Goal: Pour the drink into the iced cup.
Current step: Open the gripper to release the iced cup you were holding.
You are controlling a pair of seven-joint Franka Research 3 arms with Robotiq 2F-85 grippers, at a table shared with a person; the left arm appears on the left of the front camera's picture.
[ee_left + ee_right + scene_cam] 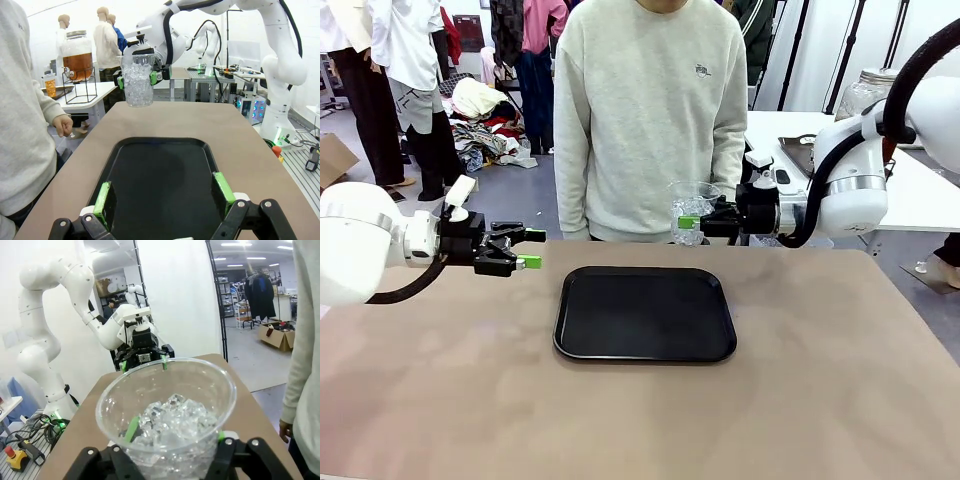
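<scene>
The iced cup point(691, 211), a clear plastic cup half full of ice, is held upright above the table's far edge with my right gripper point(694, 222) shut on it. The right wrist view looks down into the cup point(167, 410) between the green pads point(131, 429). The drink point(77, 61), amber liquid in a large glass jar with a metal lid, stands on a wire stand on a side table beyond the cup point(137, 82). My left gripper point(527, 249) hovers open and empty over the table's left side, facing the black tray point(645, 315).
A person in a grey sweatshirt point(650, 110) stands at the far edge, one hand point(64, 125) hanging near the table corner. A small cup of orange liquid point(50, 86) sits beside the jar. The black tray point(160, 175) lies mid-table.
</scene>
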